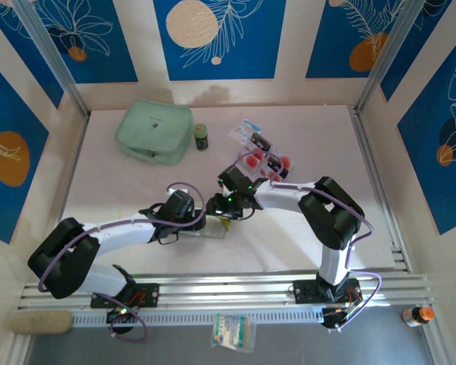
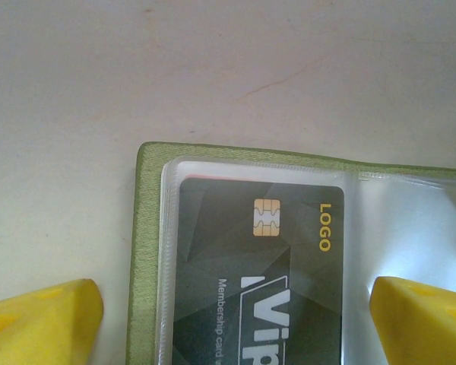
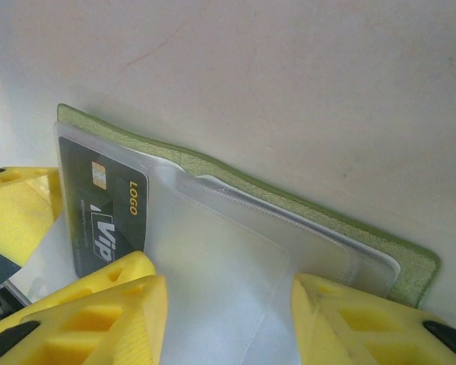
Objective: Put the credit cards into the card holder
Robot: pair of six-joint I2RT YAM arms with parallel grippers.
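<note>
The olive-green card holder (image 2: 144, 251) lies open on the table (image 1: 319, 137), its pale clear sleeves facing up. A black credit card (image 2: 258, 281) with a gold chip sits inside the left sleeve. My left gripper (image 2: 235, 327) is open wide, one yellow finger on each side of that card. My right gripper (image 3: 228, 327) is open over the card holder (image 3: 327, 217), an empty clear sleeve (image 3: 235, 251) between its fingers. Beside it lies the black card (image 3: 99, 220). From above, both grippers (image 1: 197, 222) (image 1: 226, 207) meet over the holder (image 1: 211, 230). More credit cards (image 1: 262, 158) lie in a loose pile behind.
A mint-green zip pouch (image 1: 153, 131) sits at the back left, with a small dark green bottle (image 1: 201, 137) next to it. In front of the arm bases lie a white-and-blue sachet (image 1: 233, 332) and, far right, a small orange bottle (image 1: 418, 314).
</note>
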